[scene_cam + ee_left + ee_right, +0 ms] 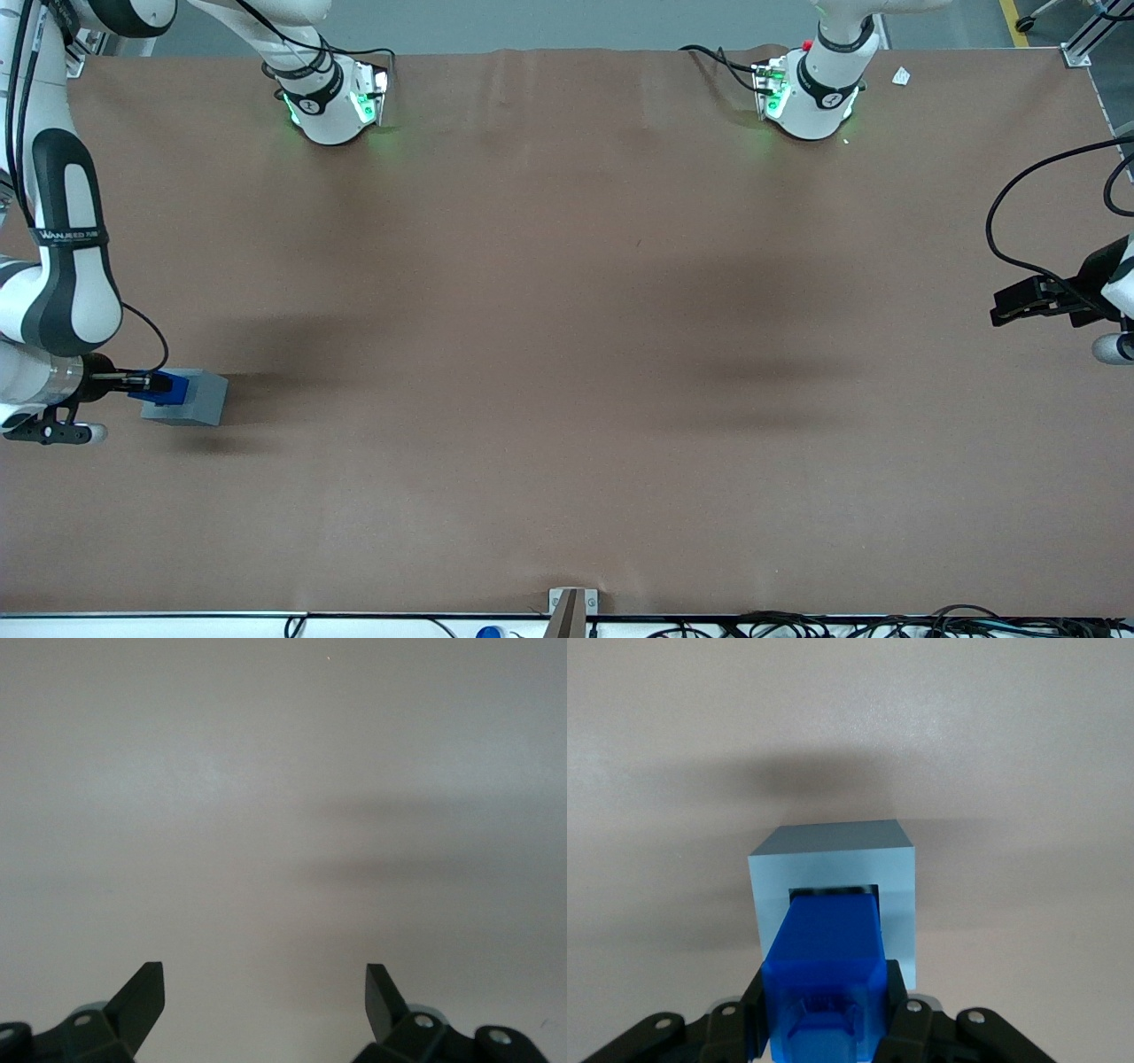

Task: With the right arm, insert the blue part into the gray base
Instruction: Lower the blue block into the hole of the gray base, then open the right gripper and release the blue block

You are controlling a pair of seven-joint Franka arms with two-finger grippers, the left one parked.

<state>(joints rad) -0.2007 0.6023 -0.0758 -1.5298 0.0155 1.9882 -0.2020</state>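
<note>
Brown desk [567, 354] covering spreading across the whole front view, carrying all items.

Item 1: right arm [66, 257], white with dark gray panels and a lettered black band, reaching down at the working arm's end of the desk, ending in a silver wrist.

Item 2: gripper [142, 383], black, two-fingered, pointing down from the wrist over the gray base; pinching the blue part between its fingers. In the right wrist view, gripper [824, 1014] clamping both flanks of the blue part, one finger [897, 997] pressing against each side.

Item 3: blue part [168, 386], bright blue plastic, sitting in the gripper directly above the gray base. In the right wrist view, blue part [828, 961] lining up with the square socket, its leading end reaching the socket's mouth; depth of entry not being discernible.

Item 4: gray base [190, 399], light gray cube-like block, resting on the desk at the working arm's end, casting a shadow onto the brown surface. In the right wrist view, gray base [899, 895] showing its socketed face toward the camera, socket edges framing the blue part's end closely on all visible sides.
</note>
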